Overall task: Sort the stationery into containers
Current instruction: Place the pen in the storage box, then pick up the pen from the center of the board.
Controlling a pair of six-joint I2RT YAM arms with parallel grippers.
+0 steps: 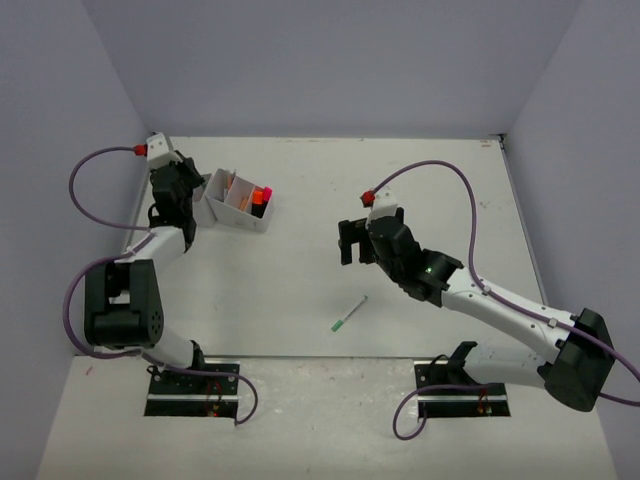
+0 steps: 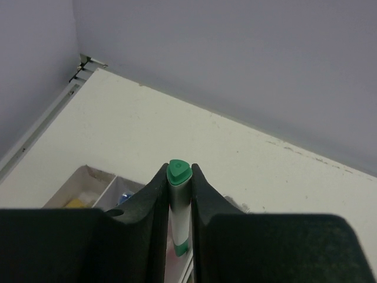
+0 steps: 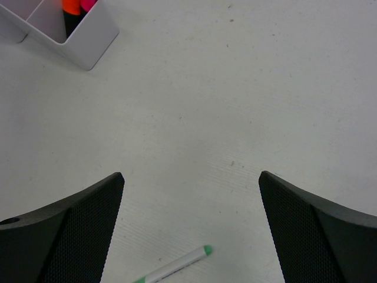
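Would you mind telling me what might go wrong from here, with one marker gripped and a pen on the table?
The green-capped marker pinched in the left gripper could, if released off-centre, strike a wall of the white organiser and fall outside.
The open right gripper might nudge the thin pen, rolling it away.

The counter point(image 3: 235, 88) is matt white, faintly speckled. The organiser point(image 3: 88, 41), upper left, is smooth white plastic. The right claw point(image 3: 191, 173) has finely dimpled matt black pads point(image 3: 65, 236). The marker point(image 2: 179, 206) has a smooth green plastic cap.

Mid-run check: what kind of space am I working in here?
Likely a robot test cell: a white table enclosed by plain lavender walls, with arm mounting plates bolted at its near edge.
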